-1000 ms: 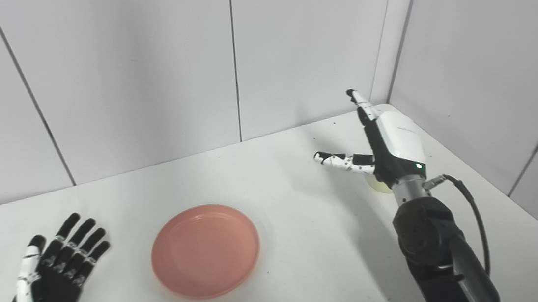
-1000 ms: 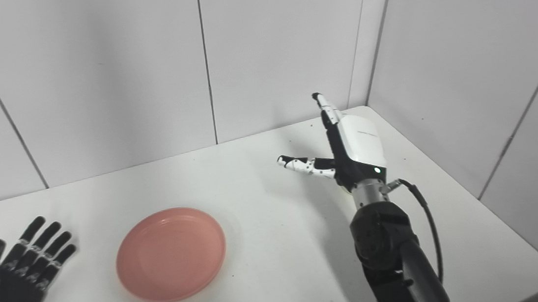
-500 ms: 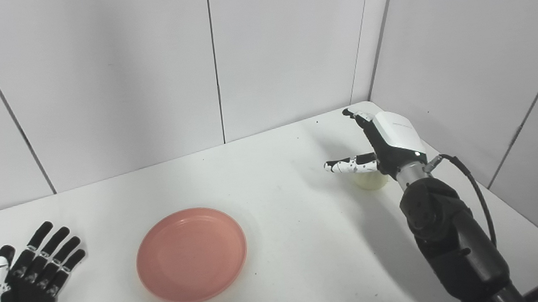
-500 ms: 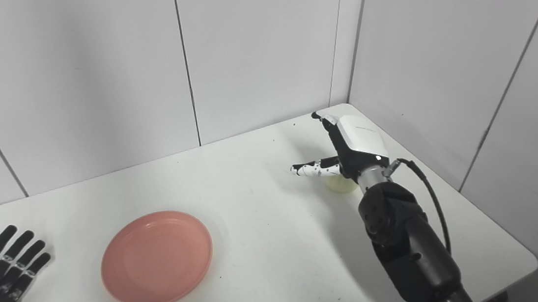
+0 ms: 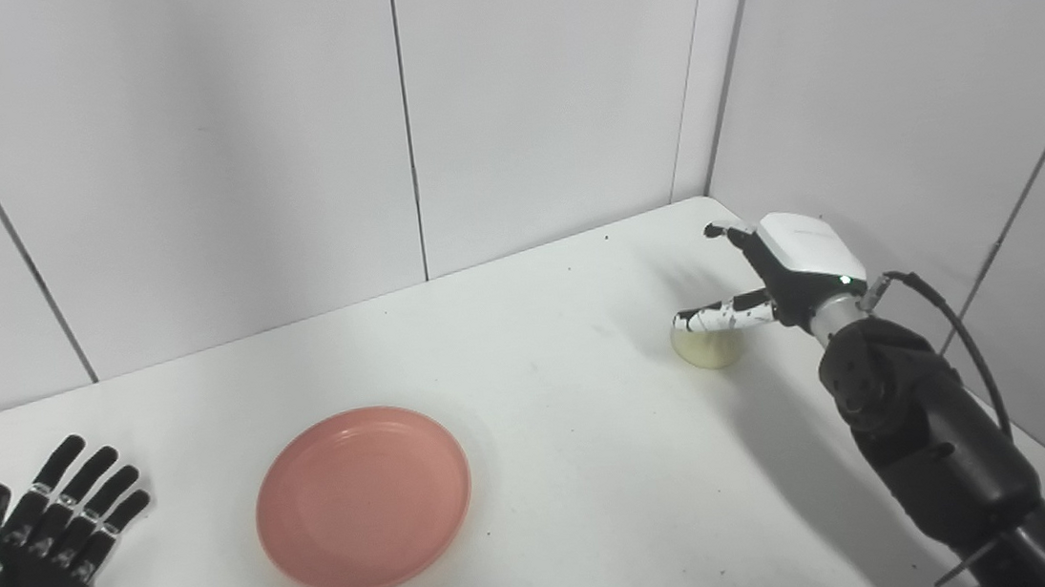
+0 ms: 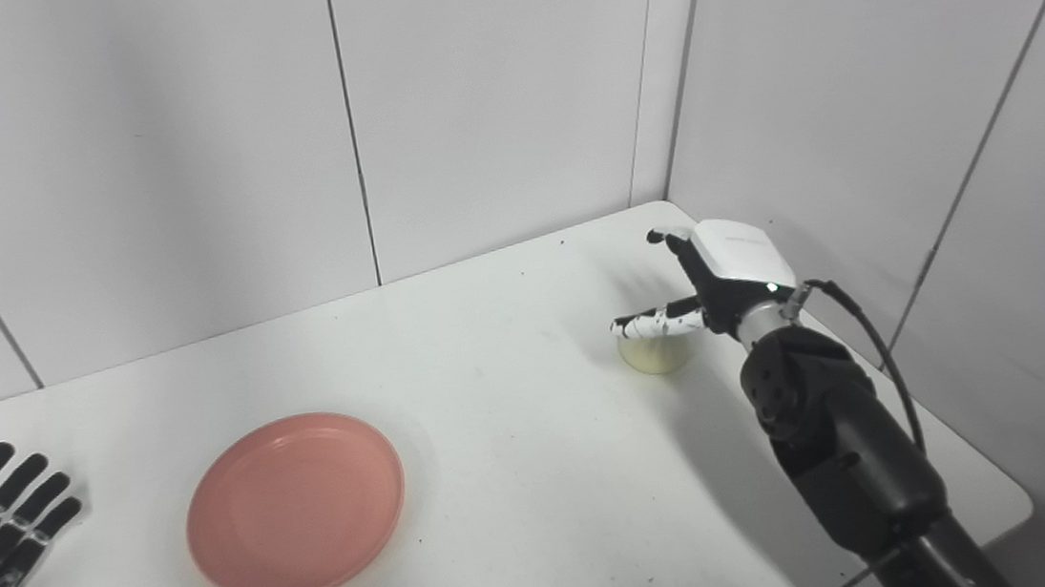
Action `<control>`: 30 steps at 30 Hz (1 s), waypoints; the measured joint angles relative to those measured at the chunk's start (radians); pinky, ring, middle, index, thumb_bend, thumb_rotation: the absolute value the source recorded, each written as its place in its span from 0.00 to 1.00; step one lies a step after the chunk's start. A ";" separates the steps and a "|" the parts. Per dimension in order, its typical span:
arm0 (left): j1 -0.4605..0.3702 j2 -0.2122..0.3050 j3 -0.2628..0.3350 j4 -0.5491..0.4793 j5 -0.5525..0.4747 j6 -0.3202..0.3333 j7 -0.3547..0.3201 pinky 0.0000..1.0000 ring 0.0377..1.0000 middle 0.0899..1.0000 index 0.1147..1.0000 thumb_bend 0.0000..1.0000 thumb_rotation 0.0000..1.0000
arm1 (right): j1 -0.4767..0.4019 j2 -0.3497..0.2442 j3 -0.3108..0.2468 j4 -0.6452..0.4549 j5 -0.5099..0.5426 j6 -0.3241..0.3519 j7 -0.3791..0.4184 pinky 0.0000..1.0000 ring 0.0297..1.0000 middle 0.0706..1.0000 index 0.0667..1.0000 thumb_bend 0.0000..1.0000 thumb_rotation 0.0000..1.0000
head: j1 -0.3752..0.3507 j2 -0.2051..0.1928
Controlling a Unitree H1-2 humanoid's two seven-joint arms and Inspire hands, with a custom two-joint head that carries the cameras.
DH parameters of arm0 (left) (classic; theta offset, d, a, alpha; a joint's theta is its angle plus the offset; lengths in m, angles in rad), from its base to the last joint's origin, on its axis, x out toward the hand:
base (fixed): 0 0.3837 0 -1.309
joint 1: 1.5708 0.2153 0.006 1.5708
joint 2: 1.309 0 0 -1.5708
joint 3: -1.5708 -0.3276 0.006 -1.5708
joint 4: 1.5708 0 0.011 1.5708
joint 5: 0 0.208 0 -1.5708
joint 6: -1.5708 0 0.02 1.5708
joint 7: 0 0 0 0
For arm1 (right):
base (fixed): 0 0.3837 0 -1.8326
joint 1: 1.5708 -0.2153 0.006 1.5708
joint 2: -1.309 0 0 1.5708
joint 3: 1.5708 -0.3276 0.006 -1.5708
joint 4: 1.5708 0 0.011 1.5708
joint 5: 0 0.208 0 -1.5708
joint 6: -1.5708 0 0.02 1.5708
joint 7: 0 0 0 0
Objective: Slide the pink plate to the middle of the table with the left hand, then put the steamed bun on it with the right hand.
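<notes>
The pink plate (image 5: 363,497) lies flat on the white table (image 5: 588,479), left of the middle. A pale steamed bun (image 5: 706,349) sits at the far right, near the back corner. My right hand (image 5: 775,274) hovers open just above and behind the bun, thumb stretched over its top, fingers spread toward the corner. Whether the thumb touches the bun is not clear. My left hand (image 5: 26,562) rests open, palm up, at the table's front left, apart from the plate.
White wall panels (image 5: 278,144) close off the back and right sides, meeting in a corner just behind the right hand. The table's right edge (image 6: 981,479) runs close beside the right forearm.
The right hand has lowered from a raised pose onto the bun's place and moved right, toward the table's right edge. The camera has shifted, and more of the bun shows. Left hand and plate stay put.
</notes>
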 measured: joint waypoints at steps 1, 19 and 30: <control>-0.001 0.001 0.000 0.002 0.000 -0.002 0.000 0.79 0.80 0.81 0.83 0.52 0.90 | 0.000 -0.004 0.000 0.010 0.003 0.000 0.000 0.82 0.93 0.88 0.83 1.00 0.54 | 0.000 0.000; -0.010 0.019 0.001 0.022 0.000 -0.008 -0.017 0.80 0.81 0.82 0.84 0.52 0.90 | -0.036 0.002 0.044 0.059 0.009 0.008 0.071 0.69 0.85 0.85 0.82 1.00 0.48 | -0.006 0.028; -0.001 0.022 0.002 0.009 0.000 -0.008 -0.013 0.80 0.80 0.81 0.83 0.52 0.88 | -0.059 0.015 0.075 0.140 0.077 0.007 0.055 0.70 0.86 0.85 0.81 1.00 0.46 | -0.005 0.038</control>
